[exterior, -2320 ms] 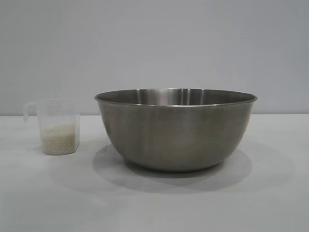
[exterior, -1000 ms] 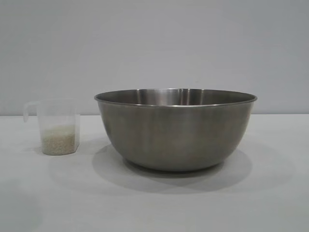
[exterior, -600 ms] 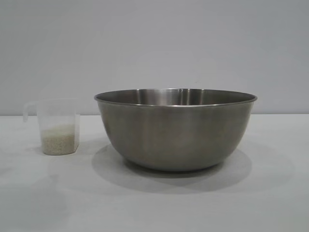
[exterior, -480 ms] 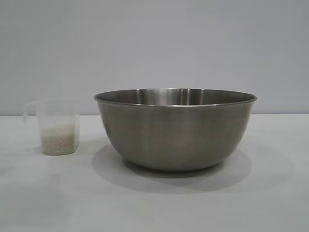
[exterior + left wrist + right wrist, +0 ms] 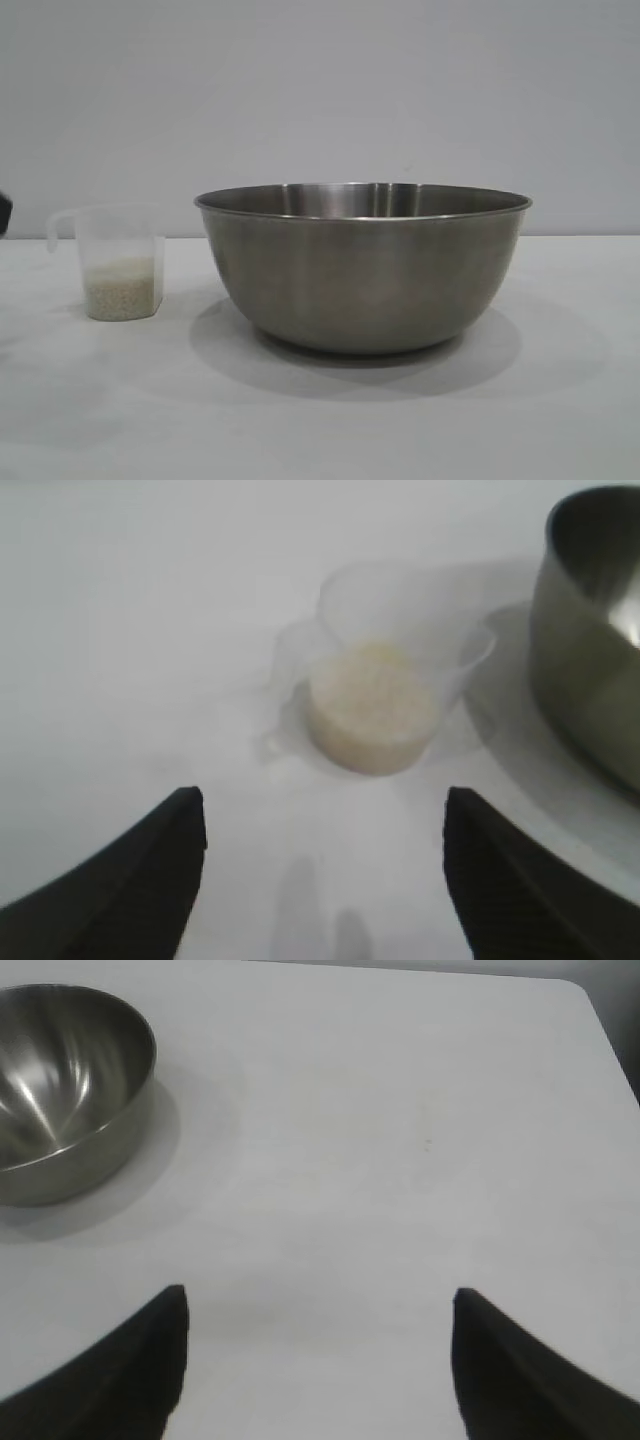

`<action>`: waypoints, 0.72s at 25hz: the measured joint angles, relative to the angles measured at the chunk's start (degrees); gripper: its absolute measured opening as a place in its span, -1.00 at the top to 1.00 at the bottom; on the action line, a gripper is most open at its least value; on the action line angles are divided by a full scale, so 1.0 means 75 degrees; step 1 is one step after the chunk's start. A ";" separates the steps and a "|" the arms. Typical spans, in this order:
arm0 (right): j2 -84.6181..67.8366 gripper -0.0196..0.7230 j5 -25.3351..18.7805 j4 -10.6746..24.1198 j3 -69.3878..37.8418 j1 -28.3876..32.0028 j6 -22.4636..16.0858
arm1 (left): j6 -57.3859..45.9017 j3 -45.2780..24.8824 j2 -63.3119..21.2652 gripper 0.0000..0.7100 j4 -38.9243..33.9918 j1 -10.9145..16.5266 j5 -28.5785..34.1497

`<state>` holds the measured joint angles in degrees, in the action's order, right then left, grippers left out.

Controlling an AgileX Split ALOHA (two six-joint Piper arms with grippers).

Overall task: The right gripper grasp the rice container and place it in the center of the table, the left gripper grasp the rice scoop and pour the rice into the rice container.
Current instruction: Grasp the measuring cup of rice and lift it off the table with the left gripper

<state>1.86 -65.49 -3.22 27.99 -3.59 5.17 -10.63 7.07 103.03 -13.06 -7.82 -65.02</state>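
Observation:
The rice container, a big steel bowl, stands upright mid-table in the exterior view. Left of it, apart from it, stands the rice scoop, a clear cup whose handle points away from the bowl, with rice in its bottom. In the left wrist view my left gripper is open above the table, short of the rice scoop and its rice, with the rice container beside. My right gripper is open over bare table, far from the rice container, and holds nothing.
A white table runs under a plain grey wall. A dark sliver shows at the exterior view's left edge, behind the scoop's handle. The right wrist view shows the table's rounded far corner.
A dark sliver has come in at the exterior view's left edge, and a faint shadow has shifted over the front left of the table. Bowl and scoop have not moved.

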 joint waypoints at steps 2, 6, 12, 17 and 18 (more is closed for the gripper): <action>0.0000 -0.32 0.0000 0.0000 0.0000 0.0000 0.0000 | 0.0015 0.0000 0.0176 -0.26 0.0103 0.0000 -0.0003; 0.0000 -0.32 0.0000 0.0000 0.0000 0.0000 0.0000 | 0.0065 0.0084 0.0226 0.15 0.0372 0.0000 -0.0017; 0.0000 -0.32 0.0000 0.0000 0.0000 0.0000 0.0000 | 0.0468 0.0393 0.0264 0.36 0.0405 0.0000 -0.0017; 0.0000 -0.32 0.0000 0.0000 0.0000 0.0000 0.0000 | 0.0494 0.0617 0.0300 0.23 0.0314 0.0000 -0.0031; 0.0000 -0.32 0.0000 0.0000 0.0000 0.0000 0.0000 | 0.0494 0.0700 0.0337 0.23 0.0172 0.0000 -0.0031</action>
<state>1.86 -65.49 -3.22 27.99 -3.59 5.17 -6.93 12.32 105.56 -11.76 -7.82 -65.25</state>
